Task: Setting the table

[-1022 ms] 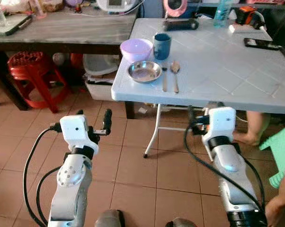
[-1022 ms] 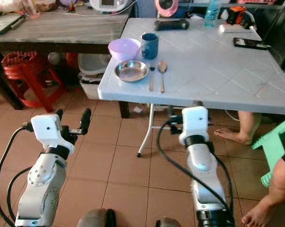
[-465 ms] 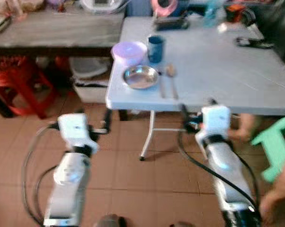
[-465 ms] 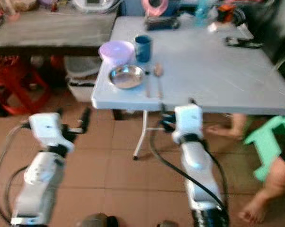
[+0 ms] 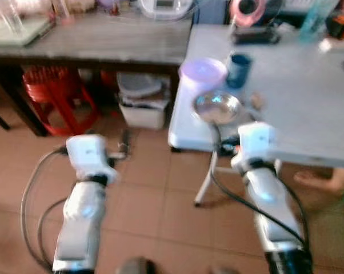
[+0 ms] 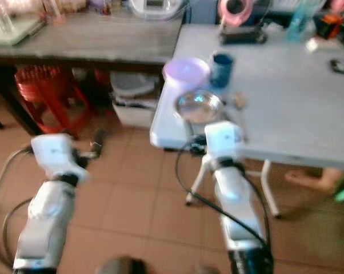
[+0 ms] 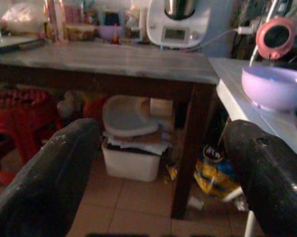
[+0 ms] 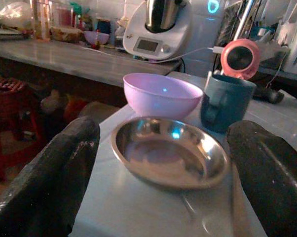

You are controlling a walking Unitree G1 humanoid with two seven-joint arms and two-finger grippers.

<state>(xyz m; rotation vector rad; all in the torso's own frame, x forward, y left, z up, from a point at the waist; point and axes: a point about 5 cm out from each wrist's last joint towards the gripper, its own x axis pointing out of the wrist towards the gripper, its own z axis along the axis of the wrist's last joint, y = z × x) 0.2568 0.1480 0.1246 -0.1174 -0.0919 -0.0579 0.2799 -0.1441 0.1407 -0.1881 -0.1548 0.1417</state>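
Blur smears the spoon point(image 6: 239, 101) beside the steel bowl point(image 8: 169, 150); both grippers' jaws spread wide, empty.

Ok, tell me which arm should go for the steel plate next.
Right. The right gripper is open and faces the steel plate at the table's corner; the left gripper faces the gap beside the table.

White table point(image 6: 286, 97) — purple bowl point(image 6: 186, 71), steel plate point(image 6: 199, 106) (near its corner), blue cup point(image 6: 222, 61).

Lilac bowl point(image 8: 162, 93), teal mug point(image 8: 226, 102), silver dish point(image 8: 169, 151), red stool point(image 5: 53, 91).
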